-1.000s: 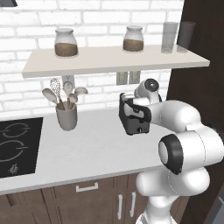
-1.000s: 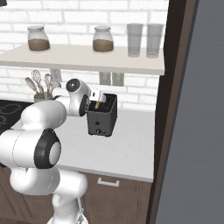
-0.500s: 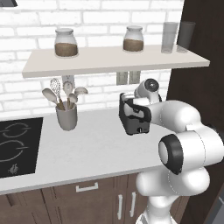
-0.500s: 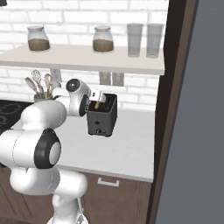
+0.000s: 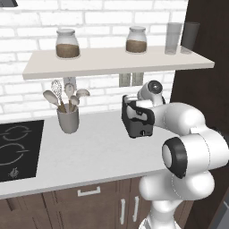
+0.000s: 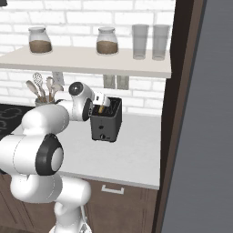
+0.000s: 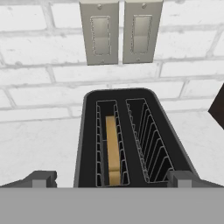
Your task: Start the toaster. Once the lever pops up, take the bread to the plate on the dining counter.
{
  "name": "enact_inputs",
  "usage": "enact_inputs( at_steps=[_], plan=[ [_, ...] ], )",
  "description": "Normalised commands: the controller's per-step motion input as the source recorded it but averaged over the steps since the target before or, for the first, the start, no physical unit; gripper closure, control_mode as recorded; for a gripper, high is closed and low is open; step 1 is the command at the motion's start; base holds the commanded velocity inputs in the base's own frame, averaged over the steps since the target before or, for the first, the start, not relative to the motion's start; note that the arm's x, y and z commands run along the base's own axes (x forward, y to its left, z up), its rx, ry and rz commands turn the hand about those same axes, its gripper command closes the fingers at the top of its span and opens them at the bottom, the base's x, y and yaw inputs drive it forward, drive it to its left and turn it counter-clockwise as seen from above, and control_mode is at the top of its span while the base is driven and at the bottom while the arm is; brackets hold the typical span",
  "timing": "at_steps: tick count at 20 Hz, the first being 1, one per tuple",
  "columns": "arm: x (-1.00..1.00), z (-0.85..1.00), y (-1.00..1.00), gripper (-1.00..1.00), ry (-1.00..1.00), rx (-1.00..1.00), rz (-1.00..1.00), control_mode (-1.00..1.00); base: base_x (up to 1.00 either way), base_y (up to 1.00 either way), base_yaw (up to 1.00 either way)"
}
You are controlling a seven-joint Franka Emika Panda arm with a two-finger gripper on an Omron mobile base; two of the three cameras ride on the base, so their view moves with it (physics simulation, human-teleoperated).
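At centre frame on the white tabletop (image 5: pixel 89 156), the boxy black toaster (image 7: pixel 131 140) holds the golden-brown bread slice (image 7: pixel 113 151) in its left slot; the hand (image 7: pixel 111 178) hovers wide open, empty. Toasting and delivery apparently remain.

No text, label, brand or number can be read on anything here.

toaster (image 7: pixel 131 135): black, grey wire slots
bread (image 7: pixel 113 148): golden-brown
desk (image 5: pixel 89 152): white, faint speckle
wall (image 5: pixel 103 18): white brick
cabinets (image 5: pixel 94 203): dark brown
utensil cup (image 5: pixel 68 120): grey
jars (image 5: pixel 67 44): clear, brown fill
cooktop (image 5: pixel 18 150): black, grey rings
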Motion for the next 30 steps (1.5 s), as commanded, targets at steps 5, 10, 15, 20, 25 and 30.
enact_inputs(
  at_steps=[5, 10, 15, 20, 25, 30],
  plan=[
    [0.00, 0.00, 0.00, -1.00, 0.00, 0.00, 0.00, -1.00, 0.00, 0.00, 0.00],
    [0.00, 0.00, 0.00, -1.00, 0.00, 0.00, 0.00, -1.00, 0.00, 0.00, 0.00],
    [0.00, 0.00, 0.00, -1.00, 0.00, 0.00, 0.00, -1.00, 0.00, 0.00, 0.00],
    [0.00, 0.00, 0.00, -1.00, 0.00, 0.00, 0.00, -1.00, 0.00, 0.00, 0.00],
    [0.00, 0.00, 0.00, -1.00, 0.00, 0.00, 0.00, -1.00, 0.00, 0.00, 0.00],
    [0.00, 0.00, 0.00, -1.00, 0.00, 0.00, 0.00, -1.00, 0.00, 0.00, 0.00]
  ],
)
